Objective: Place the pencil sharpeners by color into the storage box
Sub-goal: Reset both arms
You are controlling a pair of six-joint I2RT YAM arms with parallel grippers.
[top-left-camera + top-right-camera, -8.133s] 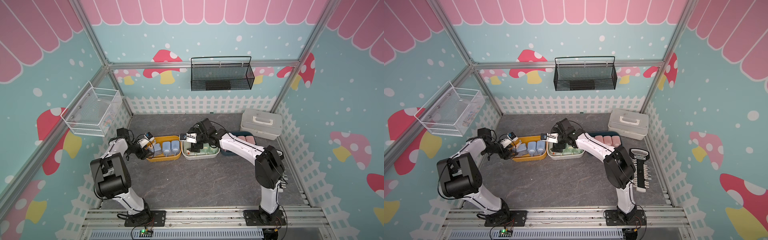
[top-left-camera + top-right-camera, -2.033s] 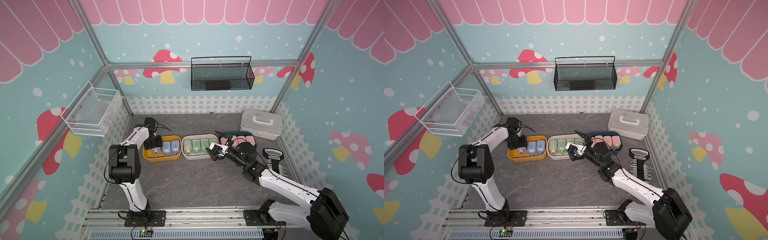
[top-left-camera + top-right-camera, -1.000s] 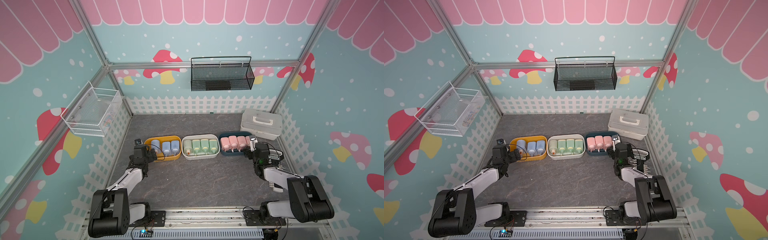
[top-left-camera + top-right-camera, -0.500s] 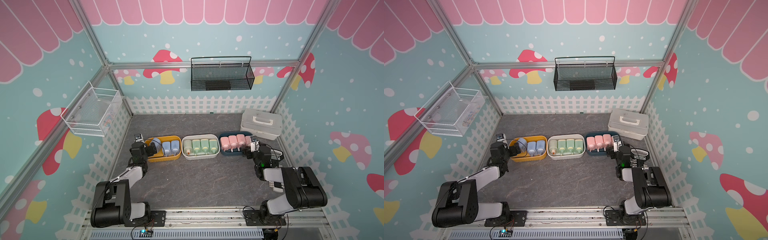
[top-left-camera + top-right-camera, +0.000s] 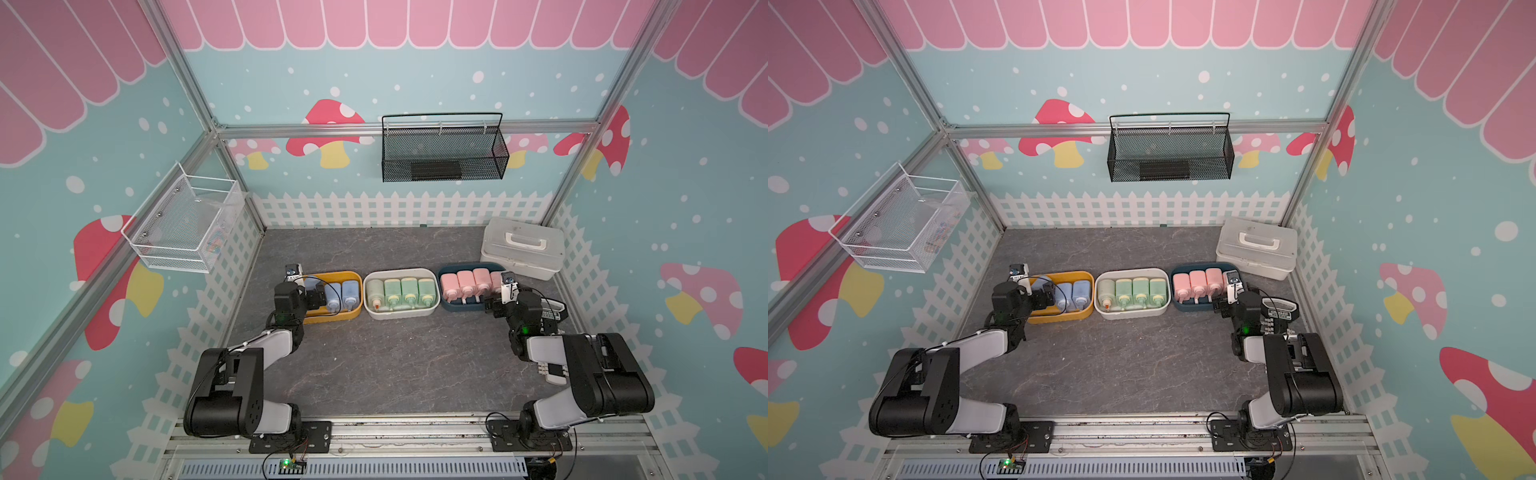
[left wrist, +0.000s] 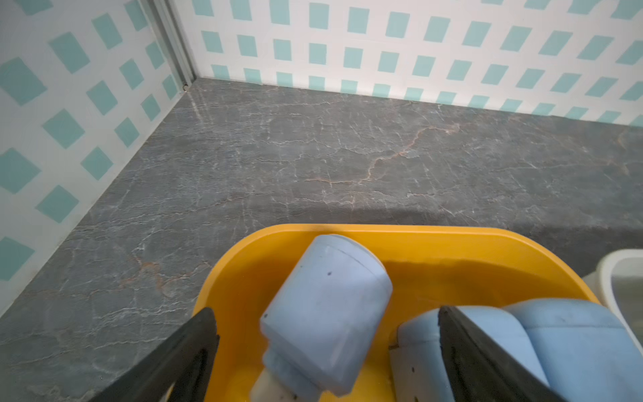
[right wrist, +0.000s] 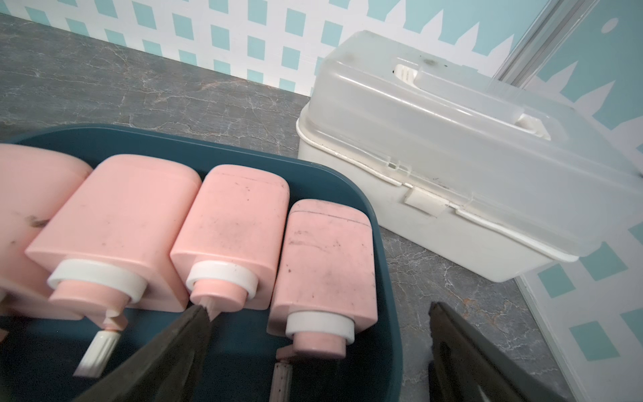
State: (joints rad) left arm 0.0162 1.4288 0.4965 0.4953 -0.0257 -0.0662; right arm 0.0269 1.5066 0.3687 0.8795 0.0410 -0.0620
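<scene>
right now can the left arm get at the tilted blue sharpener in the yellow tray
Probably yes: the left gripper hangs right at the yellow tray, the tilted blue sharpener lines up between its open jaws, and nothing lies over it.

Black-and-white arms [image 5: 272, 347], dark wedge-shaped jaws

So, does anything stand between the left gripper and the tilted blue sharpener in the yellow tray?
Nothing visible does. The open left gripper straddles the tilted blue sharpener in the yellow tray, with a clear gap on each side. A second blue sharpener lies beyond one finger, not in the path.
</scene>
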